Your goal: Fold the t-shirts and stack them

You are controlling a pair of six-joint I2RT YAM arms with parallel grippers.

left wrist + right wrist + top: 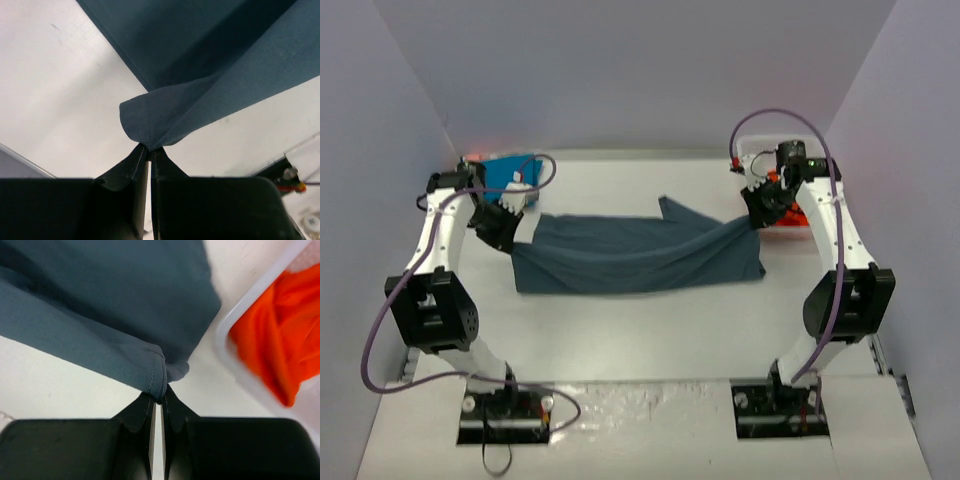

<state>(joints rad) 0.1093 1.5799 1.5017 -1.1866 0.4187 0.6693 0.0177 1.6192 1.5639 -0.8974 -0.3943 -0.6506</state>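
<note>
Slate blue-grey t-shirt [635, 255]: mid-table, stretched left-right, partly doubled over; fold judged unfinished. Hemmed corner at left end pinched by closed left gripper [149, 149]; hemmed edge at right end pinched by closed right gripper [160, 399]. Teal t-shirt [508, 168] seen far left, folded, on the stack. Orange-red t-shirt [280, 335] bunched in white basket [235, 315], far right. Small stack seen at back left; est. some shirts done, work left.
</note>
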